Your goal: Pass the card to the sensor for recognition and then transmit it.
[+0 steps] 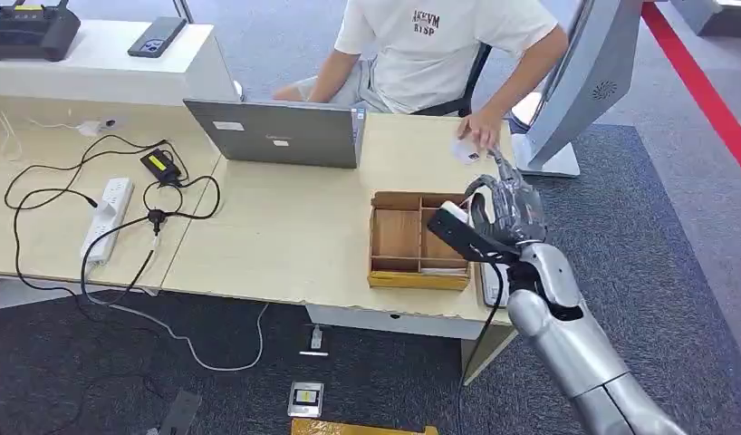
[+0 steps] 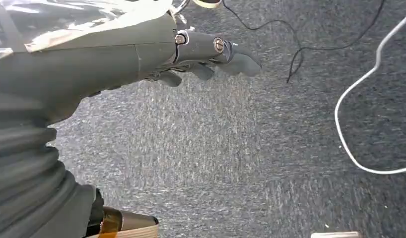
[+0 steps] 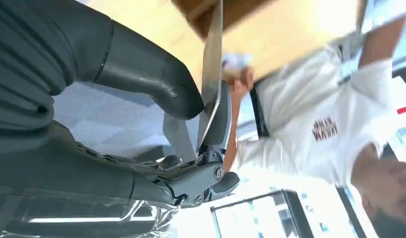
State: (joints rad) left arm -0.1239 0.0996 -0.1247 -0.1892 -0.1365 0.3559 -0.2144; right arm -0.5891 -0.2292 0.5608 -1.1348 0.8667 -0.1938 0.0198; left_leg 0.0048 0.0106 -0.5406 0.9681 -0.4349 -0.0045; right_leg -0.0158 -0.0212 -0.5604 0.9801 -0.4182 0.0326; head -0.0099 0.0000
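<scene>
You have the bench [image 1: 285, 245] across the middle of the head view, with the person [image 1: 439, 45] seated behind it at 12 o'clock and the grey slanted sensor stand [image 1: 580, 86] at 1 o'clock, off the bench's far right corner. A laptop [image 1: 281, 133] sits closed-side toward you, a power strip [image 1: 109, 217] and its cables lie at 9 o'clock.

At 3 o'clock your right hand [image 1: 498, 213] is raised over the right edge of the wooden tray [image 1: 389, 272]. In the right wrist view the card [image 3: 211, 79] is pinched edge-on between thumb [image 3: 156, 84] and fingers [image 3: 221, 119], so the card is in your grasp, above the tray and short of the sensor. I judge this as the carry step: picked, not yet read. Next you need to swing the card toward 1 o'clock, face it flat to the sensor, then hand it on; the person's hand [image 1: 480, 131] holds another card [image 1: 464, 152] just beyond yours, so mind the crowding.

The tray is split into compartments; a pale card [image 1: 442, 269] lies in the near right one, the left looks bare.

Your left hand [image 2: 211, 54] hangs over the carpet, fingers loosely curled, holding nothing.
</scene>
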